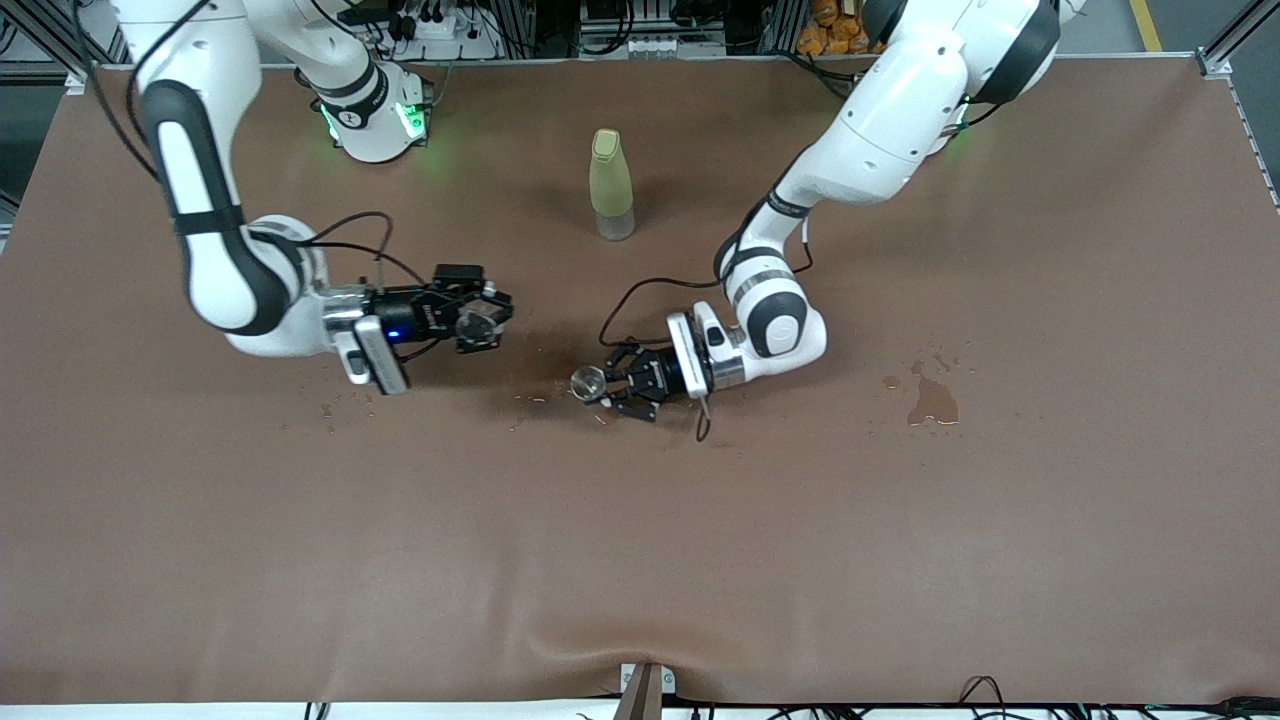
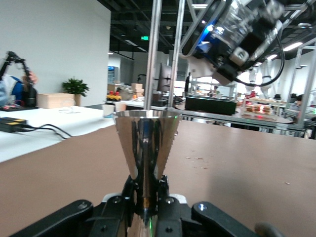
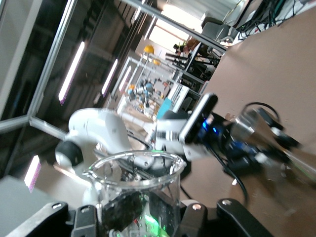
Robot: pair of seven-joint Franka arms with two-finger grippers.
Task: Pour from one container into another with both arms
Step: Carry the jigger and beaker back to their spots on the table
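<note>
My left gripper (image 1: 603, 385) is shut on a small shiny metal cone cup (image 1: 587, 382), held upright and low over the middle of the table. In the left wrist view the cup (image 2: 147, 143) stands between the fingers (image 2: 129, 190). My right gripper (image 1: 484, 318) is shut on a clear glass beaker (image 1: 479, 320), over the table a short way toward the right arm's end from the cup. The right wrist view shows the beaker (image 3: 136, 190) close up, with the metal cup (image 3: 251, 123) farther off. I cannot tell what the beaker holds.
A yellow-green bottle (image 1: 611, 185) stands upright on the brown table (image 1: 640, 560), farther from the front camera than both grippers. A dark spill (image 1: 932, 400) lies toward the left arm's end. Small drops of liquid are scattered by the cup.
</note>
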